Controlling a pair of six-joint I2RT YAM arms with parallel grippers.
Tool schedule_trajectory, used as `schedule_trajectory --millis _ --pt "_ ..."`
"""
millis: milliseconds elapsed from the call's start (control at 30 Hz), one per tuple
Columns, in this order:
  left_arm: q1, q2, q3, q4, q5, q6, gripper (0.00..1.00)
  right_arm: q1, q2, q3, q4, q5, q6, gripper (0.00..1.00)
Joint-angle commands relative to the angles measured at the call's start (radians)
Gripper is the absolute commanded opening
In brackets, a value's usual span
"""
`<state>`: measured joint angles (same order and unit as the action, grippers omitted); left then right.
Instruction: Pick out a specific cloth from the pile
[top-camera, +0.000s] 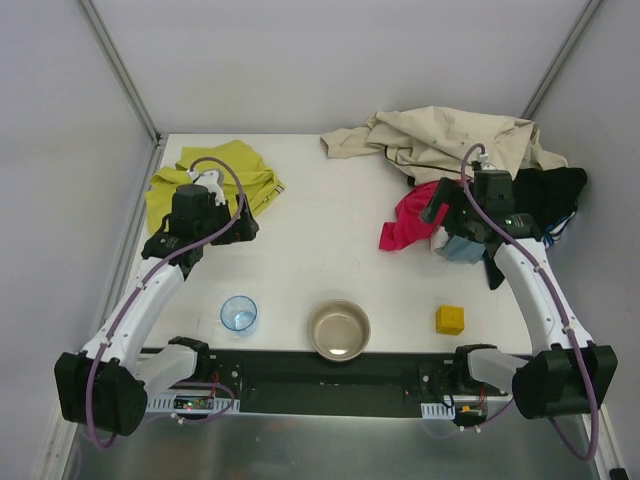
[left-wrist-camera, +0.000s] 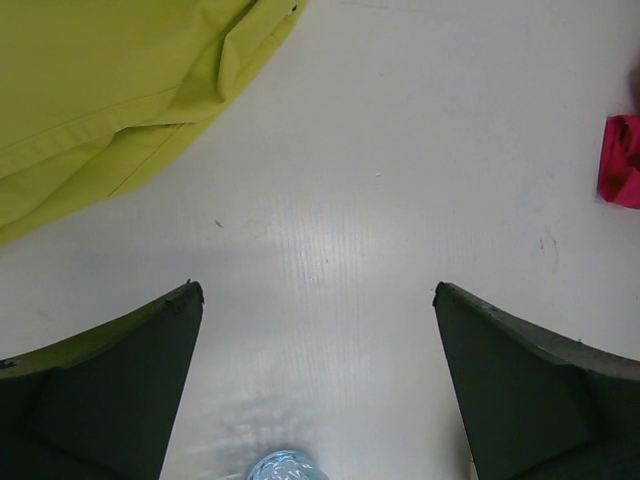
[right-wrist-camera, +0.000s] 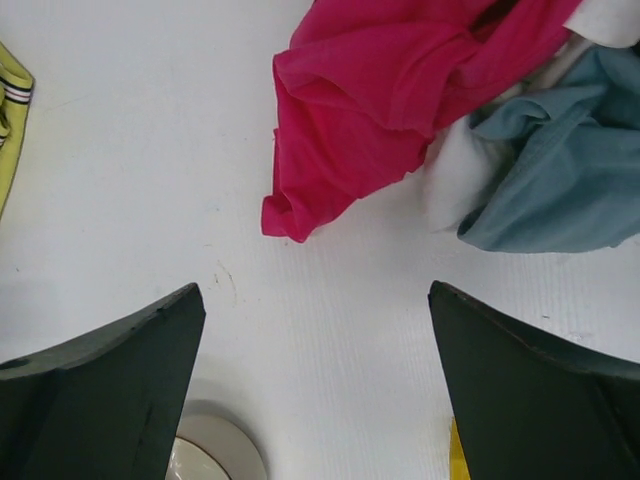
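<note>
We count one cloth (top-camera: 250, 165), chartreuse, lying beyond the metal bowl (top-camera: 339, 330) to its far left, well apart from the one pile (top-camera: 450, 140) beyond the bowl to its far right. The pile holds one beige cloth (top-camera: 500, 140), one magenta piece (top-camera: 405, 225), one blue-grey piece (top-camera: 460, 248) and some black fabric (top-camera: 560, 190). One blue cup (top-camera: 238, 313) stands left of the bowl and one yellow block (top-camera: 449, 319) right of it. Both hands are released and grasp nothing: the left gripper (left-wrist-camera: 315, 290) is at the cloth's bowl-side edge, the right gripper (right-wrist-camera: 312, 290) at the magenta edge. Straight beyond the bowl, a broad strip of white table (top-camera: 330, 220) runs between cloth and pile.
</note>
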<state>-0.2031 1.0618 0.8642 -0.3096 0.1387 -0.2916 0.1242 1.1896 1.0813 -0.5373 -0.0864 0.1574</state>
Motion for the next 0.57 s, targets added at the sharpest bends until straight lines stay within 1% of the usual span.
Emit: schedule_trajectory --millis 0,33,133,300,367,433,533 --pt "-0.004 -0.101 -0.03 -0.023 -0.113 -0.017 0.99 0.006 -0.117 -0.03 -0.044 0.08 -0.038 0.96" --pt "-0.004 -0.123 -0.037 -0.022 -0.123 -0.024 0.99 0.005 -0.143 -0.041 -0.05 0.118 -0.041 0.96" --pt "-0.004 -0.189 -0.054 -0.022 -0.133 -0.03 0.99 0.005 -0.214 -0.076 -0.056 0.155 -0.056 0.96" --pt "-0.004 -0.285 -0.076 -0.014 -0.188 -0.031 0.99 0.006 -0.303 -0.127 -0.052 0.221 -0.085 0.96" --pt "-0.004 -0.309 -0.086 -0.003 -0.192 -0.031 0.99 0.006 -0.324 -0.139 -0.041 0.229 -0.088 0.96" --pt "-0.004 -0.33 -0.103 0.023 -0.168 -0.018 0.99 0.005 -0.344 -0.153 -0.023 0.229 -0.096 0.96" --pt "-0.004 -0.368 -0.134 0.082 -0.14 -0.004 0.99 0.005 -0.381 -0.191 0.039 0.209 -0.107 0.96"
